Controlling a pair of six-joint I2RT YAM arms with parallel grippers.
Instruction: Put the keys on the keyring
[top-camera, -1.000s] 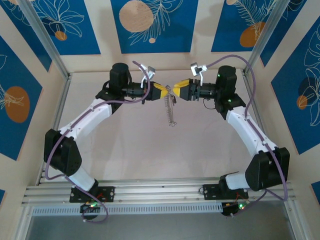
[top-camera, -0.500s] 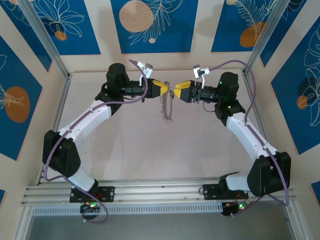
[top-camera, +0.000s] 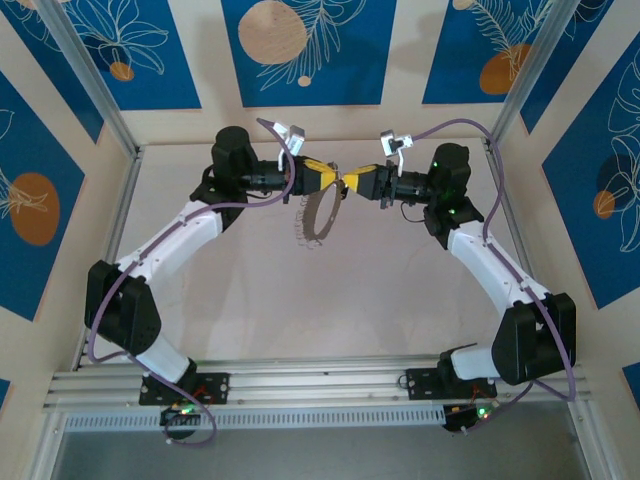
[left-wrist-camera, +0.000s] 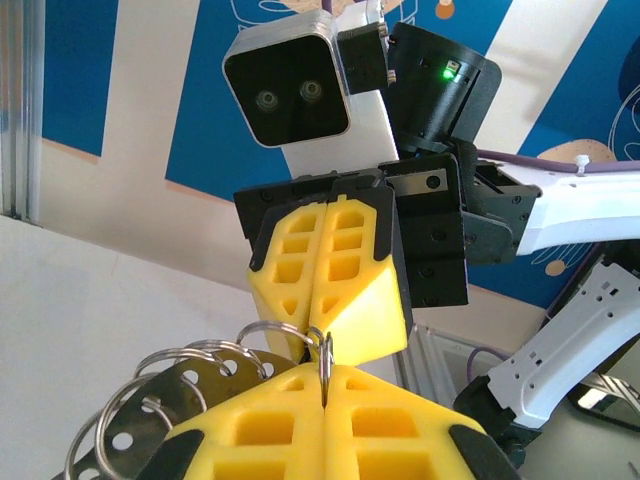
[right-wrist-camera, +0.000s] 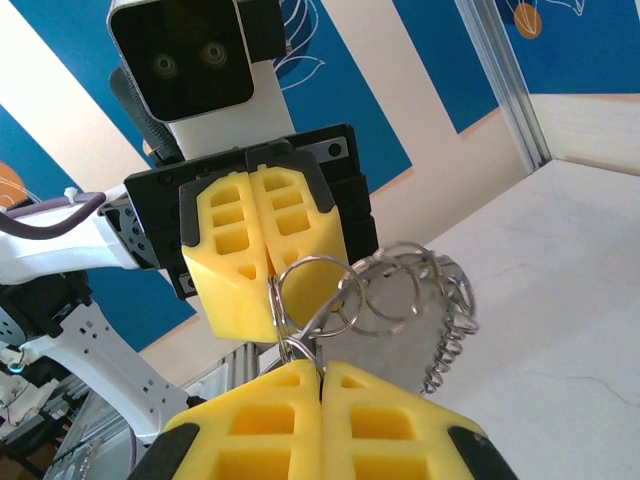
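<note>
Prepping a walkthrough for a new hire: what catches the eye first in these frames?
The two yellow-fingered tools, left tool and right tool, meet tip to tip in the air above the far middle of the table, both shut on one silvery metal keyring loop edged with small wire rings, which hangs below them. Behind stand blue wall panels with white leaf outlines and orange discs.

Setting: I am facing cream walls (top-camera: 401, 50) carrying blue panels (top-camera: 300, 75) with white leaf outlines and orange discs. Silvery frame posts (top-camera: 86, 78) are rising at the far corners. Even light is falling on the pale, faintly veined table (top-camera: 330, 310), which is ending at a metal rail (top-camera: 320, 385).
</note>
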